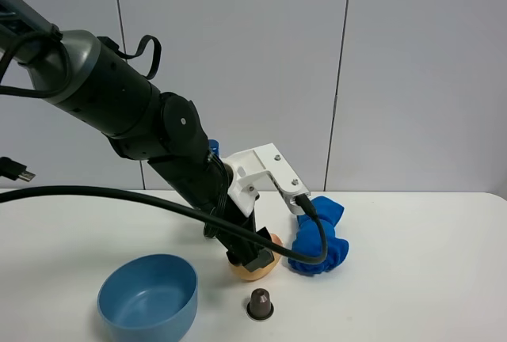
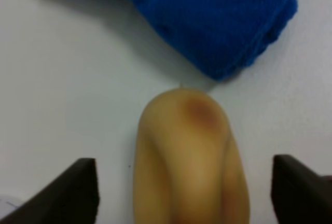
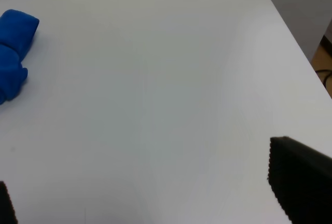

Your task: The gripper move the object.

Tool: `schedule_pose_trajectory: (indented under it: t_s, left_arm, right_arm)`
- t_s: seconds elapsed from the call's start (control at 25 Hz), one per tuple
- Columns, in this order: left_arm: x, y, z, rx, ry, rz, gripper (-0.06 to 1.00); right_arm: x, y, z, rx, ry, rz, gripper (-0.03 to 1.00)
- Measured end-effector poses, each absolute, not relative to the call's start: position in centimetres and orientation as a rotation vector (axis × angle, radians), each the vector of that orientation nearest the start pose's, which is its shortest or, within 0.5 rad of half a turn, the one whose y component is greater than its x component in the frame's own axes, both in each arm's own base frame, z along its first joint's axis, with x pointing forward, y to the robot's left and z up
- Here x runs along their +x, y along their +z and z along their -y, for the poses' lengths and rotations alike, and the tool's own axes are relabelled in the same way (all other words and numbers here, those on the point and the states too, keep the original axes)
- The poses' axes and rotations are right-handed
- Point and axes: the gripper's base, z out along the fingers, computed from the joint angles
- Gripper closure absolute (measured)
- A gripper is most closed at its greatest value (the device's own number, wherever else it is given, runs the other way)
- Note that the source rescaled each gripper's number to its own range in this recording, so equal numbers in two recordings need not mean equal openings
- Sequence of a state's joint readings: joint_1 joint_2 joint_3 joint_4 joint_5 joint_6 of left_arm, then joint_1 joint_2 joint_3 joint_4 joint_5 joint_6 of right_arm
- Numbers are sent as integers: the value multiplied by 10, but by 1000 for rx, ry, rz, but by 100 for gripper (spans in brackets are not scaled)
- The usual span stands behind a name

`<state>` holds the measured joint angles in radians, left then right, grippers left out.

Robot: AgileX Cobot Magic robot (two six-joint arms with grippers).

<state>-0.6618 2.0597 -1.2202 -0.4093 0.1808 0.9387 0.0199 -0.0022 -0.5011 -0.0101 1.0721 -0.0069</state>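
A tan, bread-like rounded object [image 1: 240, 272] lies on the white table [image 1: 412, 279], mostly hidden under my left gripper [image 1: 253, 260]. In the left wrist view the object [image 2: 187, 156] sits between the two dark fingers [image 2: 78, 187], which stand wide apart on either side without touching it. The left gripper [image 2: 184, 187] is open and low over it. My right gripper [image 3: 150, 193] is open and empty over bare table; it is out of the exterior view.
A blue plush cloth [image 1: 321, 237] lies just right of the tan object, and shows in both wrist views [image 2: 218, 22] [image 3: 13, 53]. A blue bowl [image 1: 147, 296] stands front left. A small dark cone-shaped cap [image 1: 260, 304] stands in front of the gripper.
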Motion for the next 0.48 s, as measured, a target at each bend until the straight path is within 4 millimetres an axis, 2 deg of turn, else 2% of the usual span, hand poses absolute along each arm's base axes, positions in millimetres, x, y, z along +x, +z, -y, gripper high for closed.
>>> schedule_pose_trajectory:
  t_s: [0.2,0.36,0.48]
  left_arm:
    - [327,126,263,1431,-147,-2047,17]
    - [327,126,263,1415,-155,-2059,0]
    - [327,129,263,1395,-163,-2065,-4]
  right_arm:
    - [-6,277,1,-27,-4,-2052,-3]
    - [-6,277,1,-27,-4,-2052,-3]
    - [-6,277,1,-27,-4,-2052,-3]
